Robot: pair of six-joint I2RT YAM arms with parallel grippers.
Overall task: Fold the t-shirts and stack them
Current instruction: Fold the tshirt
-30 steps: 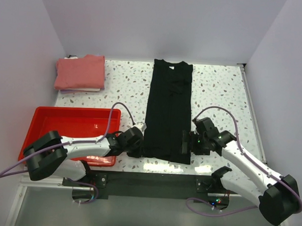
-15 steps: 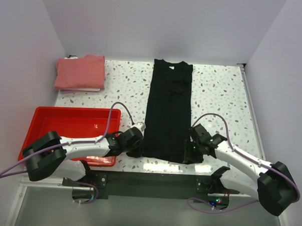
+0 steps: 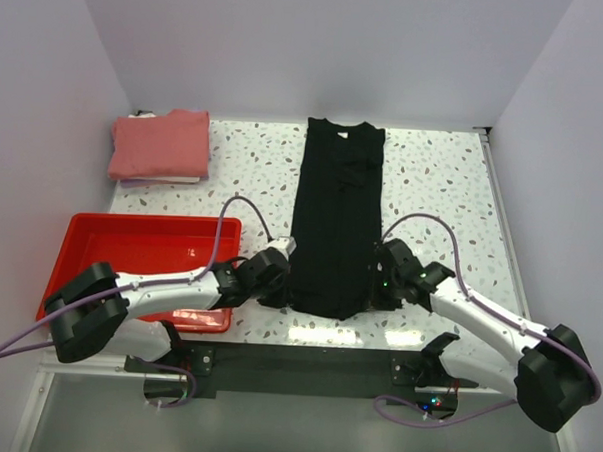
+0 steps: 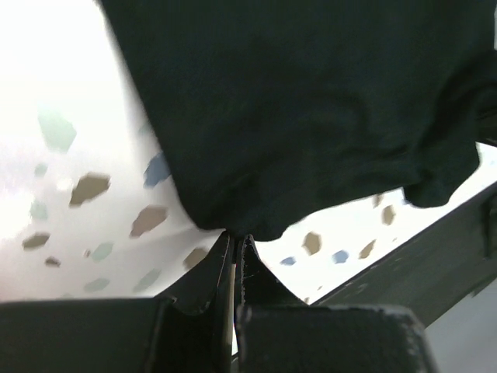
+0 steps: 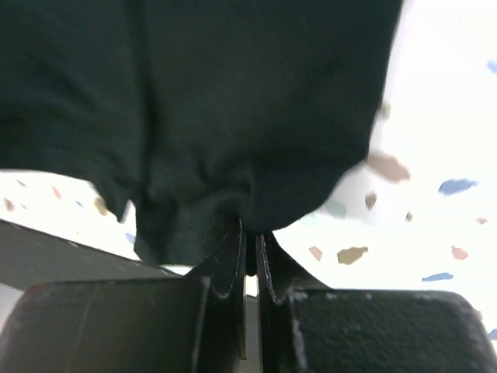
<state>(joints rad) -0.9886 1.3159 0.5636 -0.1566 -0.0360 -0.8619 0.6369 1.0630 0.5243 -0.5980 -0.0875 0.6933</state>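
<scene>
The black t-shirt [image 3: 337,218] lies in the middle of the frame in the top view as a long narrow strip. It runs from the far edge of the desk [image 3: 434,182] down to the near edge. The cloth is soft and matte, with small wrinkles near the collar. At the bottom the hem is pulled into a rounded, bunched shape between my two arms.

My left jaws are pressed fully together on the lower left corner of the hem. In the left wrist view the dark cloth [image 4: 311,101] gathers into a point just above my fingertips [image 4: 252,272]. My right jaws are also closed tight, on the lower right corner. There the cloth [image 5: 194,101] shows folds and a stitched edge above my fingertips [image 5: 272,272].

The pink t-shirt [image 3: 161,144] is a neat folded rectangle in the upper left of the desk, well apart from the black one. A red tray [image 3: 152,219] of glossy plastic is at the lower left. My left arm [image 3: 168,292] lies across its near side. The desk surface is white with coloured speckles.
</scene>
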